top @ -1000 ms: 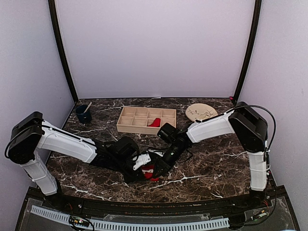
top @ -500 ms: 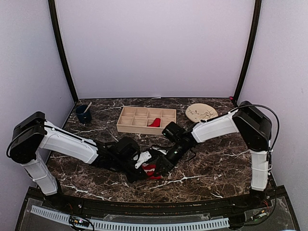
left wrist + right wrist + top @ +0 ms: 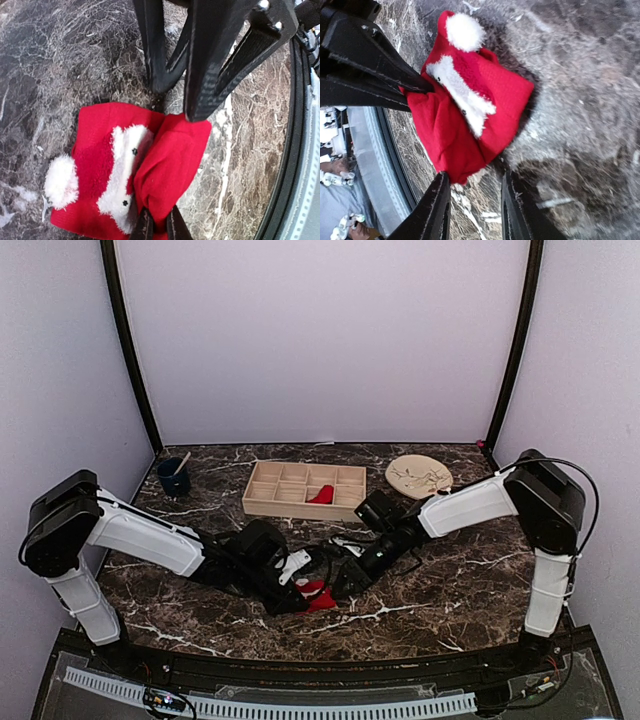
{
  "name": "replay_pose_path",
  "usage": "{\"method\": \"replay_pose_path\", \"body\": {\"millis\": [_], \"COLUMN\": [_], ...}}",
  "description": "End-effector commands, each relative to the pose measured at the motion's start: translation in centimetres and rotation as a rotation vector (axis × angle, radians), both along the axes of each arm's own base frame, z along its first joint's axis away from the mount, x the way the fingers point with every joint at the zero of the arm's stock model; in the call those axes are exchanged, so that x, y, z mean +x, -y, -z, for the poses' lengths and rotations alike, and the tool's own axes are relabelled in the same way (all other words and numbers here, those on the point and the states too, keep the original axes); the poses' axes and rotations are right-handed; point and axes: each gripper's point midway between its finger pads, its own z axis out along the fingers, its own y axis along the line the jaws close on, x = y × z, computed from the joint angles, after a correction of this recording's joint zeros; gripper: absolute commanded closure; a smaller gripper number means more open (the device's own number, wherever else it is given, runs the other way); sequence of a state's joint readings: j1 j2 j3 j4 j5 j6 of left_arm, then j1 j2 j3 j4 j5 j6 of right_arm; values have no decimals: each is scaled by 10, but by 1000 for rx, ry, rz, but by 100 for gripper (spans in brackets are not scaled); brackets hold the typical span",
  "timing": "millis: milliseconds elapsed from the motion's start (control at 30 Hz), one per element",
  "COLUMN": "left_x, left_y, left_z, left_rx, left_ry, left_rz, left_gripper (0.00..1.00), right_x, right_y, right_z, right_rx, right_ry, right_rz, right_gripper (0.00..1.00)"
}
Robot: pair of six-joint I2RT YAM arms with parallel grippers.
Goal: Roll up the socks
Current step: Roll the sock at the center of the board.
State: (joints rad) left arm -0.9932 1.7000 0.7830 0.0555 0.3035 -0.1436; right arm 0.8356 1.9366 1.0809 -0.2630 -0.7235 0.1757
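Top view: soft, even overhead light, no glare; only faint shadows on dark worktop (image 3: 460,590). Wrist views brighter, red sock (image 3: 170,155) sharp, w/ fuzzy dark shadow at its right in right wrist view. Right end effector (image 3: 475,175) near lens slightly soft. Lines bow at frame edges, esp. right of left wrist view.

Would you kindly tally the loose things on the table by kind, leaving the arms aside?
Red socks: 2 (red sock with a white patch near the front edge, red sock in the tray)
Wooden tray: 1
Round wooden plate: 1
Dark cup: 1
Light stick standing in the cup: 1
Total: 6
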Motion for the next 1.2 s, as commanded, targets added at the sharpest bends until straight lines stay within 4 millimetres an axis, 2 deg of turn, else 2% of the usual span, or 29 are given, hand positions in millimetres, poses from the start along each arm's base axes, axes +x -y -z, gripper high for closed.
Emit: {"method": "replay_pose_path", "body": {"millis": [0, 167, 467, 700, 933, 1167], "left_x": [-31, -39, -41, -49, -51, -57], "left_y": [-38, -39, -45, -51, -57, -55], "left_z": [42, 46, 45, 52, 56, 50], "left_rx": [168, 179, 156, 171, 171, 129], "left_ry": [-211, -315, -479, -607, -680, -743], "left_rz": [-3, 8, -38, -50, -77, -50], "left_gripper": [100, 100, 100, 100, 100, 100], "right_x": [17, 22, 14, -12, -33, -47], "right_y": [0, 7, 13, 2, -17, -30], "right_z": [-19, -25, -33, -43, -53, -41], "right_rx": [38, 33, -14, -27, -11, -55], "right_ry": [112, 203, 453, 673, 765, 836], "right_rz": [51, 66, 37, -45, -128, -213], "right_gripper": [67, 67, 67, 68, 67, 66]}}
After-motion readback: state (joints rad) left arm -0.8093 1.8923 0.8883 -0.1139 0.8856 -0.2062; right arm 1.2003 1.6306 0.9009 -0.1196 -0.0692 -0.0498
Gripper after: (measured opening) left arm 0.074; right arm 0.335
